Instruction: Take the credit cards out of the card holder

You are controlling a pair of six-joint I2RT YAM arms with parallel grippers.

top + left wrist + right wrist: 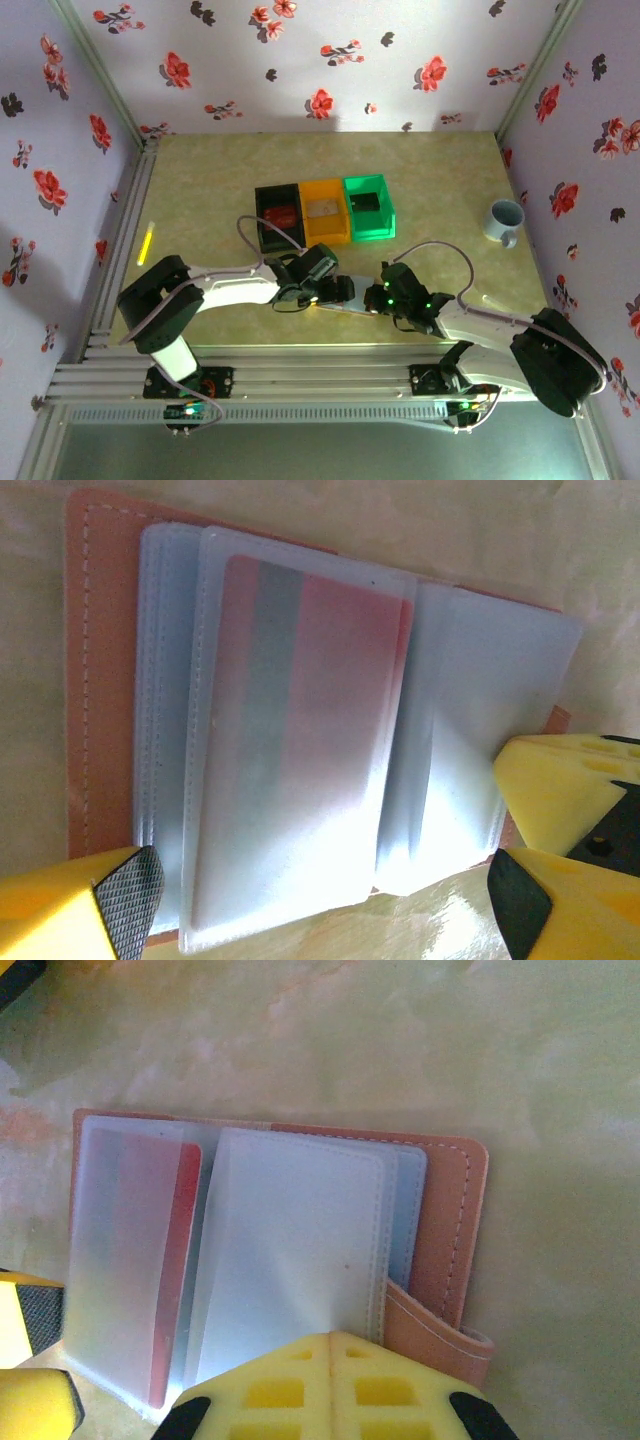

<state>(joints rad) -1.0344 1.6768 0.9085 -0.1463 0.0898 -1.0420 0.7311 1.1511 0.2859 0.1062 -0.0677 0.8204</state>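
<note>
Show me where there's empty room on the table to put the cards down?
Bare table lies left of the black bin, up to the yellow stick; more between the green bin and the mug, and behind the bins. It is crowded in front of the bins, where both arms meet over the card holder.

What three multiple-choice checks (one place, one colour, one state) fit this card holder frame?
1. The card holder lies: A) in the green bin B) on the table between the left gripper and the right gripper C) beside the mug
2. The card in a sleeve is: A) red B) green C) black
3. The card holder is: A) shut B) standing on edge C) open

Answers:
1 B, the wrist views show it flat on the table.
2 A, red shows through the sleeve.
3 C, its sleeves lie fanned out.
</note>
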